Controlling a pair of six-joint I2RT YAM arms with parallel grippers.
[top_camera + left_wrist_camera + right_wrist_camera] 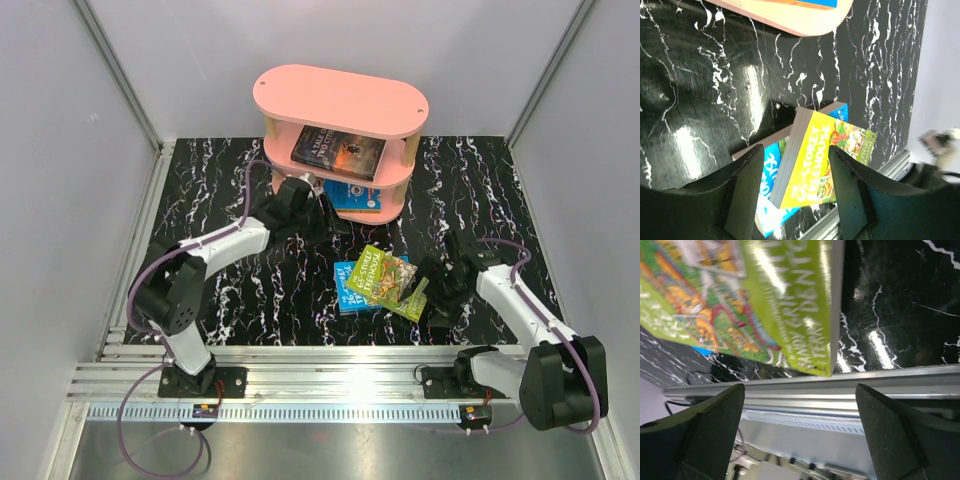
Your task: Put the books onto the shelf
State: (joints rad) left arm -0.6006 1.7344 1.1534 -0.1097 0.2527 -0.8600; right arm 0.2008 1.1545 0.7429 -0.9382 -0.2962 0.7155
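While the right claw stands wide and empty just beside the green book, that book lies askew on a blue book on the tabletop, well apart from the shelf.

Recommended: straddle only the green book's near edge, close firmly, and lift clear so the one beneath is not dragged.

Noted: the left claw, parted and empty, sits near the lowest tier. Route around it.

Shelved: a dark book and a second blue book.
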